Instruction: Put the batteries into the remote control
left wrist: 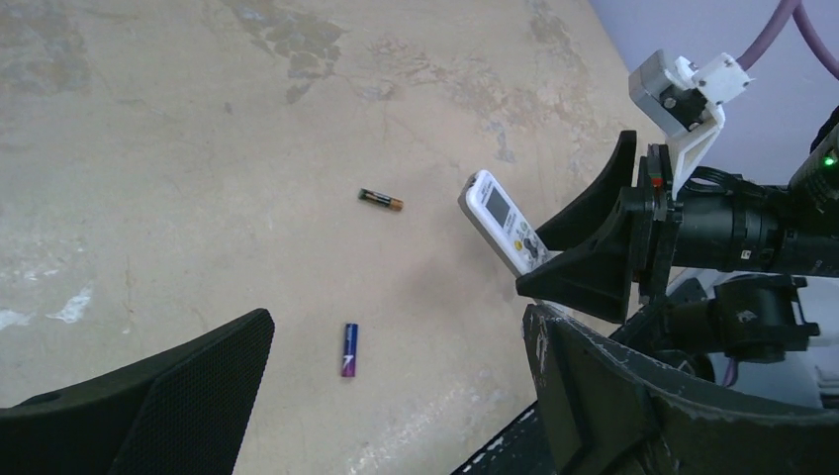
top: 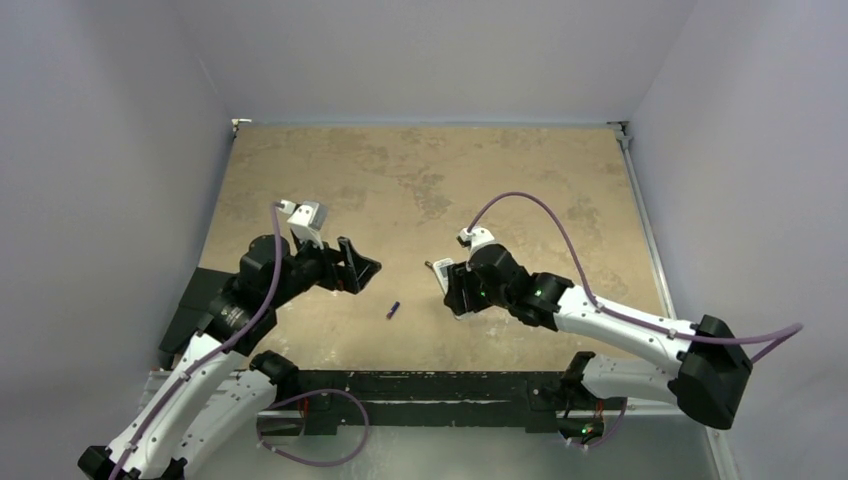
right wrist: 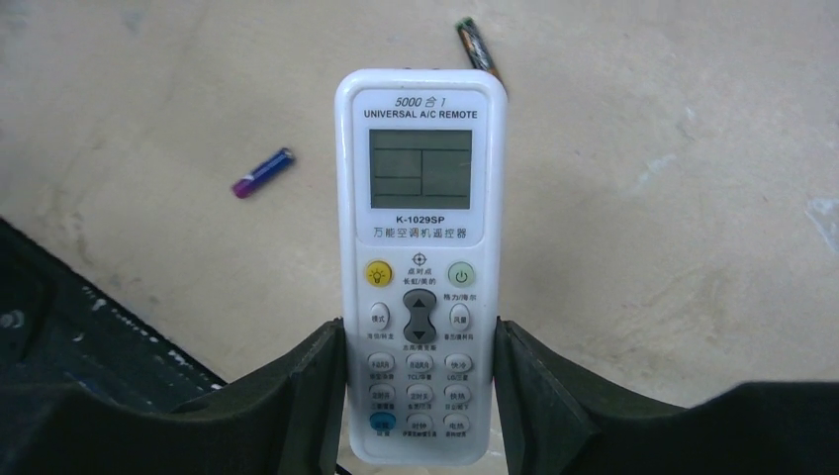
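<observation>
We see the right tool (right wrist: 420, 341) clamped on the lower, button end of the white remote (right wrist: 420, 198), one finger on each long side. The screen and buttons face its wrist camera. The remote is held up off the table (top: 400, 180) at a tilt, its top end sticking out past the fingers. We cannot see its back.

The left tool (top: 360, 268) hangs with its fingers spread wide apart and nothing between them, well apart from the right tool.

Both batteries lie loose on the table. The purple-blue battery (top: 393, 309) lies between the two tools, toward the table's near edge. The brown battery (left wrist: 381, 200), with its gold end, lies farther back, near the remote's top end. In the right wrist view the remote's corner hides part of it.
</observation>
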